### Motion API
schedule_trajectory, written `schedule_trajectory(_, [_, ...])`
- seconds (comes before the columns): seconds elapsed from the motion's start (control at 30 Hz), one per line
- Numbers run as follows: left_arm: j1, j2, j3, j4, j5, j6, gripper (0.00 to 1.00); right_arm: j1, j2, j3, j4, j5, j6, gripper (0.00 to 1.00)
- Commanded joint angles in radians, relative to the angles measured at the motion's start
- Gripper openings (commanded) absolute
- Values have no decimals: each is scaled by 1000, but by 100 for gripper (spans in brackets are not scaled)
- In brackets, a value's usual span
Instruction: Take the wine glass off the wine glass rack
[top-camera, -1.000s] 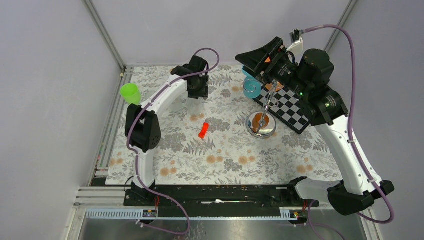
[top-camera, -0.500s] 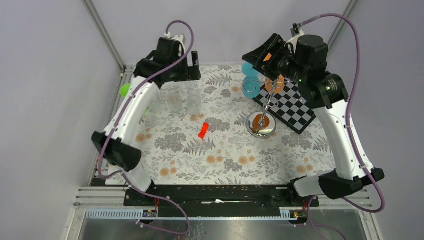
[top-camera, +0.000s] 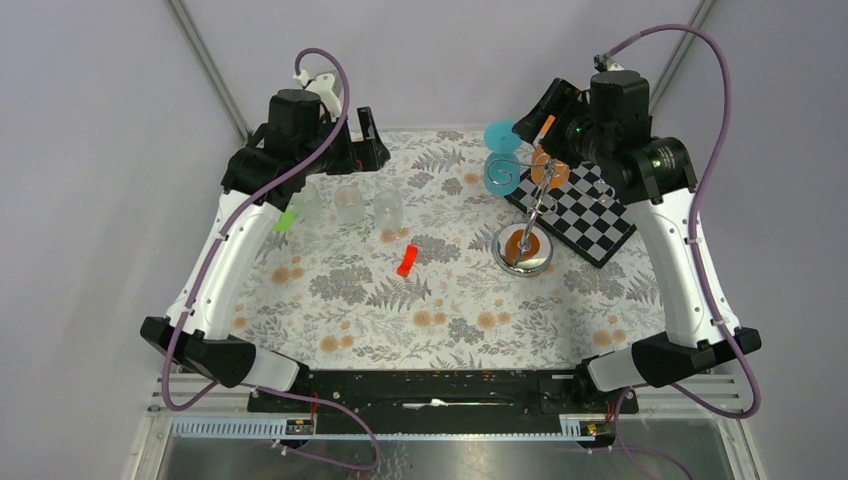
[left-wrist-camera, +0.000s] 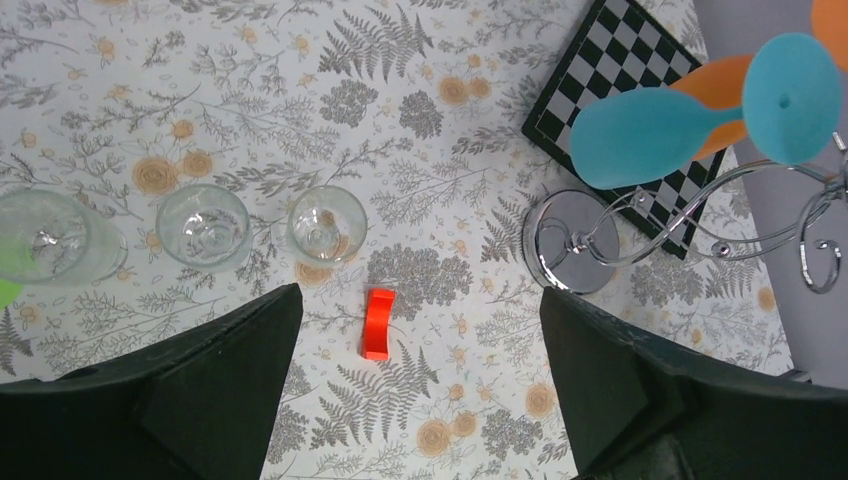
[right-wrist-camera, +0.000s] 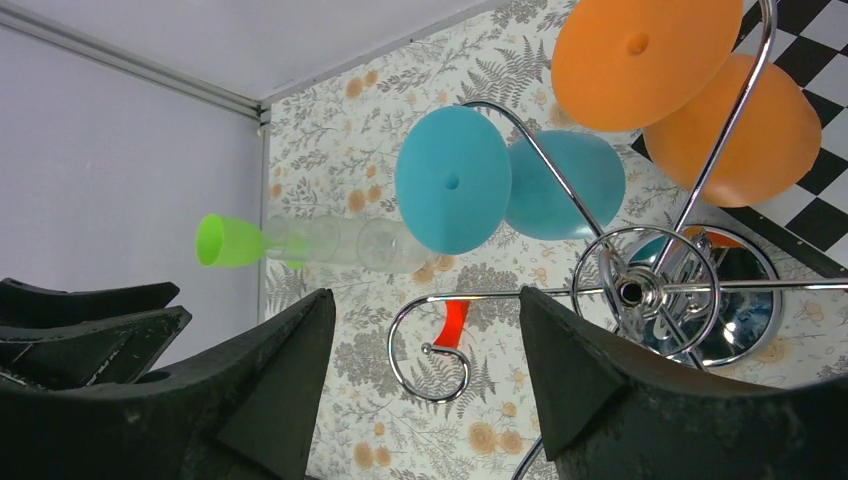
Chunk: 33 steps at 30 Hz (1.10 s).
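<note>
The silver wine glass rack (top-camera: 522, 250) stands right of centre on its shiny disc base (left-wrist-camera: 575, 245). A blue wine glass (top-camera: 500, 150) and an orange wine glass (top-camera: 548, 172) hang upside down from its wire arms. My right gripper (top-camera: 535, 118) hovers open just behind and above the rack top, holding nothing. An empty wire curl (right-wrist-camera: 430, 350) shows between its fingers, with the blue glass's foot (right-wrist-camera: 452, 180) ahead. My left gripper (top-camera: 372, 140) is open and empty, raised high at the back left, looking down on the table (left-wrist-camera: 420, 300).
Three clear glasses (left-wrist-camera: 203, 225) stand in a row at the back left, beside a green cup (right-wrist-camera: 225, 240). A red block (top-camera: 406, 260) lies mid-table. A black-and-white chequered board (top-camera: 590, 220) lies behind the rack's base.
The left gripper has opened and lifted up and back, away from the clear glasses. The right arm has drawn back slightly from over the rack, jaws a little narrower.
</note>
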Motion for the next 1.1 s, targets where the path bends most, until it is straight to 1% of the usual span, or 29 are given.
schedule_trajectory(0.0, [3, -33, -23, 54, 24, -3, 99, -5, 40, 36, 13, 31, -33, 73])
schedule_trajectory(0.07, [3, -36, -29, 54, 23, -6, 99, -3, 40, 14, 44, 28, -7, 70])
schedule_trajectory(0.17, [4, -36, -37, 54, 21, -10, 99, 1, 5, -94, 138, 39, 50, 66])
schedule_trajectory(0.27, [4, -34, -37, 54, 27, -14, 99, 25, -23, -158, 195, 112, 81, 65])
schedule_trajectory(0.37, [4, -35, -35, 54, 28, -14, 99, 37, -32, -182, 202, 181, 114, 65])
schedule_trajectory(0.57, [4, -33, -27, 54, 24, -14, 99, 55, -45, -267, 273, 254, 196, 64])
schedule_trajectory(0.77, [4, -29, -20, 54, 24, -14, 99, 58, -37, -295, 329, 251, 263, 63])
schedule_trajectory(1.07, [3, -26, -23, 56, 22, -14, 99, 66, 29, -219, 295, 251, 258, 59])
